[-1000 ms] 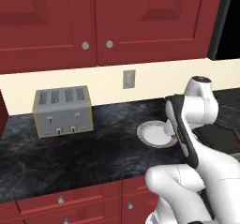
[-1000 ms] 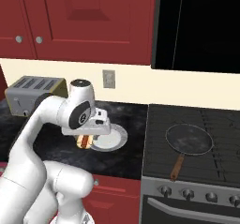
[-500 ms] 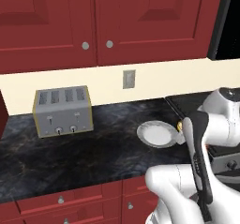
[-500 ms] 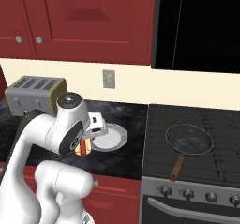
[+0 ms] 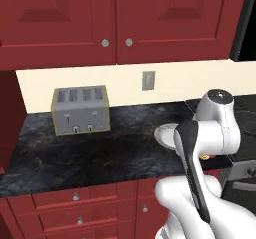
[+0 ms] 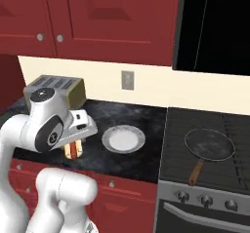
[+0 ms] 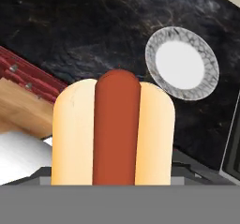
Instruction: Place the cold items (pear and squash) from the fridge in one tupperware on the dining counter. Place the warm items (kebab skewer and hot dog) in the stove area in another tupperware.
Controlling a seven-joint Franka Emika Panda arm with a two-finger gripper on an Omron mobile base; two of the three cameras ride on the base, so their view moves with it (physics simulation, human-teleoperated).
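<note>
Arm swung back off plate [image 6: 123,138], one hot dog [image 7: 112,131] gripped

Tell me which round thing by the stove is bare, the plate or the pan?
Both are: the white round plate with a grey marbled rim sits on the black counter, the dark frying pan with a wooden handle on the stove. The hot dog hangs in the end effector.

Hot dog [image 7: 112,131]: red-brown sausage in pale tan bun. Plate [image 7: 182,63] at 1 o'clock: white centre, grey marbled rim. Worktop [image 5: 100,153]: glossy black, pale veining. Toaster [image 5: 81,109]: silver-grey. Cabinets [image 5: 120,18]: dark red. Pan [image 6: 209,145]: black, brown handle.
</note>
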